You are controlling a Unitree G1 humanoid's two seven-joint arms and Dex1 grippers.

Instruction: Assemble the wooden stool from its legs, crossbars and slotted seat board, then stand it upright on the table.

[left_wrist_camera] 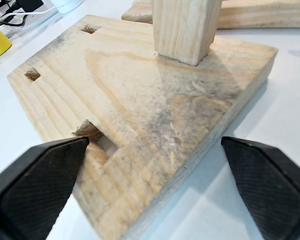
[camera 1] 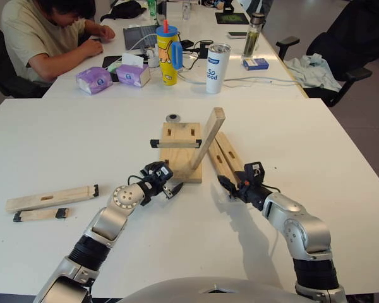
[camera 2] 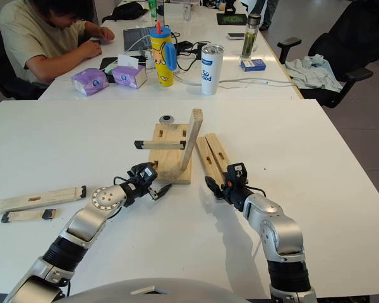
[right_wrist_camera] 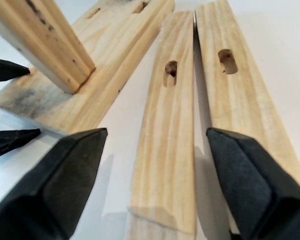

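Note:
The slotted seat board lies flat mid-table. One leg stands in it, leaning, with a black-tipped crossbar sticking out sideways from it over the board. Two more legs lie side by side just right of the board. My left gripper is open at the board's near corner, one finger on each side of it. My right gripper is open at the near ends of the two lying legs, the left of which sits between its fingers. Nothing is held.
A further leg and a short crossbar lie at the table's left. A small round grey object sits behind the board. The far table holds tumblers, tissue packs and cables.

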